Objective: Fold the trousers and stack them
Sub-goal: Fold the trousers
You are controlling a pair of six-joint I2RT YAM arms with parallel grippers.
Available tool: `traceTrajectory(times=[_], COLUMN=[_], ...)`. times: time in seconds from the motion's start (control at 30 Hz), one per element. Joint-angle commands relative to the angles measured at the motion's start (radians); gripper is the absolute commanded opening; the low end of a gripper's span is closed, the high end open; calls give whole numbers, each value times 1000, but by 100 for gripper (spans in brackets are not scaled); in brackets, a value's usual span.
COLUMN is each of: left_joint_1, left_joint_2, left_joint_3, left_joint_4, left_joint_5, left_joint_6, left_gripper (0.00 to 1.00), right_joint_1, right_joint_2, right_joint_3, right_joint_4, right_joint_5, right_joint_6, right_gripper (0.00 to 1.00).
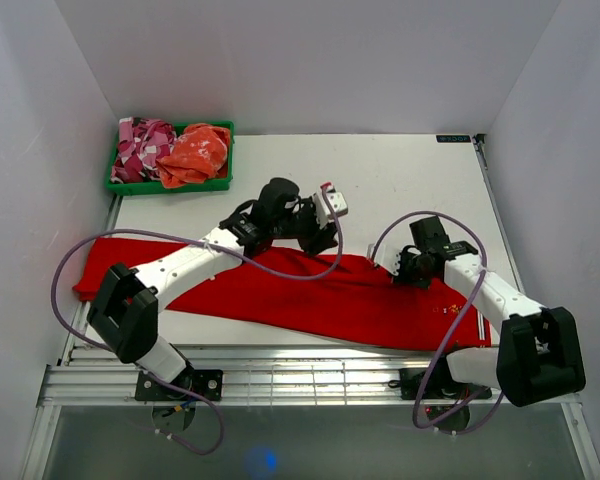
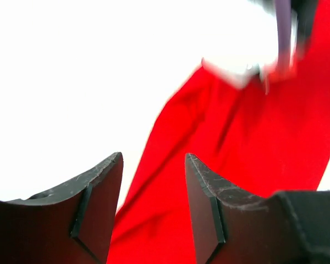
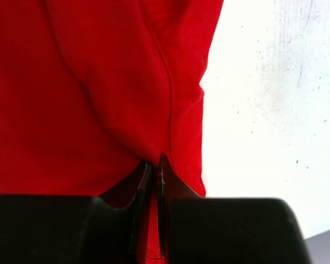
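Standing by the table [image 1: 400,180], I see the trousers [image 1: 280,295] spread in a long red band across its near half, one end close to the left wall and the other by the right arm's base. The step in hand looks to me like taking hold of the far edge for a first fold.

To do it well, I'd say the left gripper [image 1: 325,238] should drop straight onto that edge and close on a decent bite of cloth, catching every layer, before either arm lifts. Then both should rise and travel together at a level height, so the fabric folds along a straight line without dragging or bunching. A thin pinch could slip if pulled hard.

The right gripper [image 1: 400,270] is down on the far edge. In its wrist view its fingers [image 3: 176,187] are pressed almost together on a thin ridge of red cloth, right beside a seam and just inside the hem where bare table begins. The left gripper is over the same edge nearer the middle, its fingers [image 2: 99,192] spread wide with nothing between them. Red cloth lies below and ahead of the tips, its edge running under the gap.

A green bin [image 1: 170,187] of other garments sits in the far left corner, well apart.
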State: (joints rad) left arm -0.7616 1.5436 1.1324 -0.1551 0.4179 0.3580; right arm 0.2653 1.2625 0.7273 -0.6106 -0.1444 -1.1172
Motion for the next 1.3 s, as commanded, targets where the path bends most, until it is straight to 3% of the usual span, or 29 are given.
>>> traceTrajectory(times=[0.0, 0.2, 0.37, 0.63, 0.77, 1.07, 1.27], left_joint_1=[10, 21, 21, 22, 22, 24, 15], left_joint_2=[60, 260, 305, 417, 469, 489, 496], left_joint_3=[117, 251, 178, 165, 153, 162, 119], left_joint_4=[-58, -159, -57, 118, 183, 52, 64], left_joint_5=[48, 162, 214, 272, 272, 141, 72], left_joint_6=[-192, -533, -758, -974, -1060, -1103, -1171], left_gripper=[59, 57, 64, 73, 73, 68, 73], right_joint_1=[35, 87, 117, 181, 206, 235, 258], right_joint_2=[-54, -100, -141, -224, -233, -222, -221], right_joint_3=[-55, -95, -137, -201, -203, -180, -174], right_joint_4=[110, 182, 247, 291, 291, 269, 264], right_joint_5=[77, 140, 219, 253, 269, 292, 293], right_joint_6=[31, 76, 95, 96, 103, 134, 157], right_gripper=[8, 8, 8, 8, 8, 8, 8])
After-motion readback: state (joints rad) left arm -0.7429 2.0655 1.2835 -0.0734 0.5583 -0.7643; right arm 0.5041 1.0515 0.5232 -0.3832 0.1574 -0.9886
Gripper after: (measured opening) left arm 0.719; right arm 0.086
